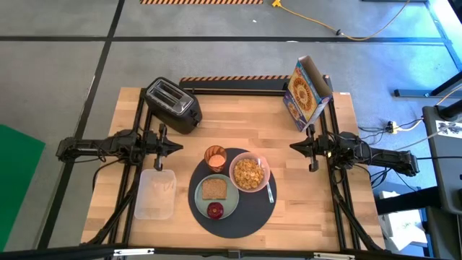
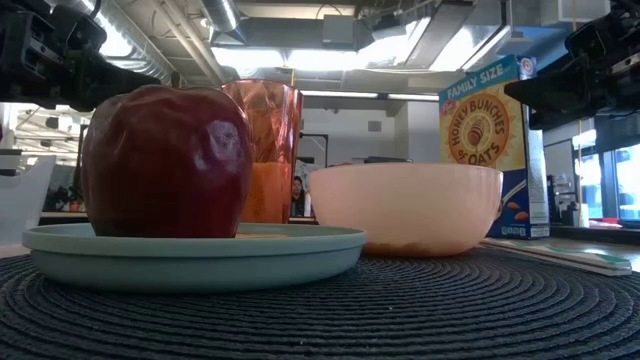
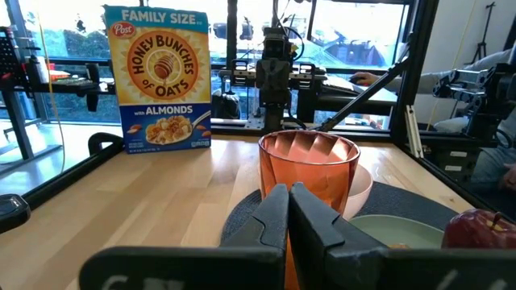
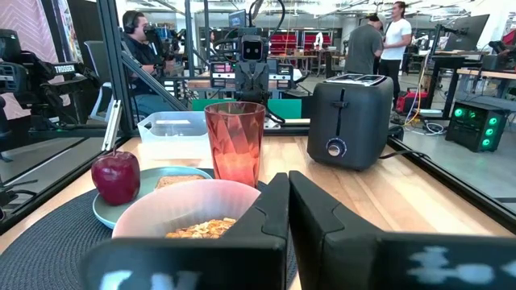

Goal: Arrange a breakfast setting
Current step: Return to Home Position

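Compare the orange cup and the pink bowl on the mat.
The orange cup is tall, narrow and faceted; the pink bowl is low, wide and smooth-walled. The bowl holds cereal; the cup shows none. The cup is clear orange, the bowl milky pink. Both stand upright on the dark mat.

Around my worktop lies a grey floor crossed by dark seams. A yellow cable trails past the far edge, and a green sheet lies off the left edge. Windows show daylight beyond the right edge. Ducts and bright ceiling lights hang overhead. People stand beyond the left edge.
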